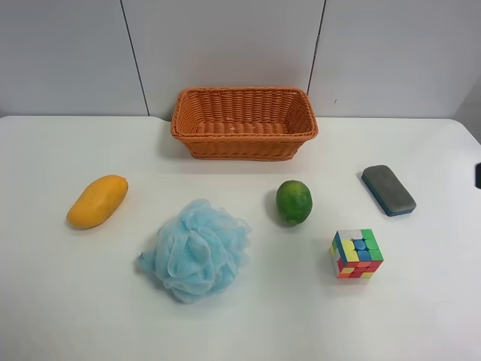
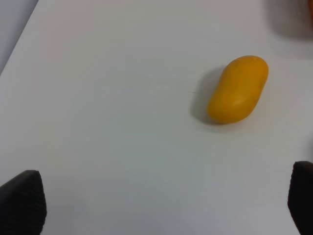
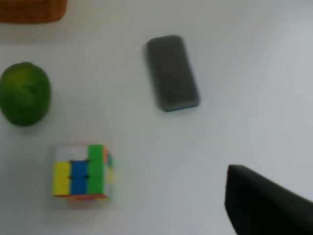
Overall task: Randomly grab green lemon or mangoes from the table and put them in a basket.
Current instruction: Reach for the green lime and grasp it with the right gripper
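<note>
The lemon (image 1: 294, 201) sits on the white surface (image 1: 421, 316), outside the basket (image 1: 244, 147) and well apart from the right pincer (image 3: 266, 208); the cube (image 1: 356, 253) lies nearer that pincer than the lemon does, and the grey eraser (image 1: 388, 189) lies out ahead of it; only one dark finger of the right pincer shows, so I cannot tell how wide it stands; the mango (image 1: 98, 201) lies on its side ahead of the left pincer (image 2: 161, 198), clear of both fingers; that pincer gapes wide and holds nothing; a blue mesh puff (image 1: 195, 250) rests between mango and lemon.
</note>
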Robot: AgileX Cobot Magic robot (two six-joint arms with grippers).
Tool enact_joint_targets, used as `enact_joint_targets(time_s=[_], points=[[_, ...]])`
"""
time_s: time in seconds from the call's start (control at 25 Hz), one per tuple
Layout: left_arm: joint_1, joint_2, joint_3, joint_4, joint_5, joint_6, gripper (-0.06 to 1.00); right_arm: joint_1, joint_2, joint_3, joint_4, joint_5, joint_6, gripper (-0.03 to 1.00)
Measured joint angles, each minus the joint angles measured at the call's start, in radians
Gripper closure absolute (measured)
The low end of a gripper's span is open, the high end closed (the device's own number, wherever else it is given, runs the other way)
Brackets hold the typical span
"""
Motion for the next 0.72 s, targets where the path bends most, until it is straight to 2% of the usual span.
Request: enact_joint_targets(time_s=[0.2,0.44,0.52,0.72], points=[[0.0,0.0,0.0,0.0,0.0,0.0,-0.05,0.0,0.208,-0.031,0.188,-0.079,-0.031,-0.01],[0.0,0.0,0.0,0.0,0.0,0.0,-0.05,0.018,0.39,-0.031,0.205,-0.165,-0.072,0.03],[0.0,0.0,0.0,0.0,0.0,0.0,-0.05,0.071,0.429,-0.033,0.202,-0.224,-0.079,0.03],[0.0,0.0,0.0,0.0,0.0,0.0,-0.05,0.309,0.567,-0.088,0.157,-0.398,-0.002,0.03]])
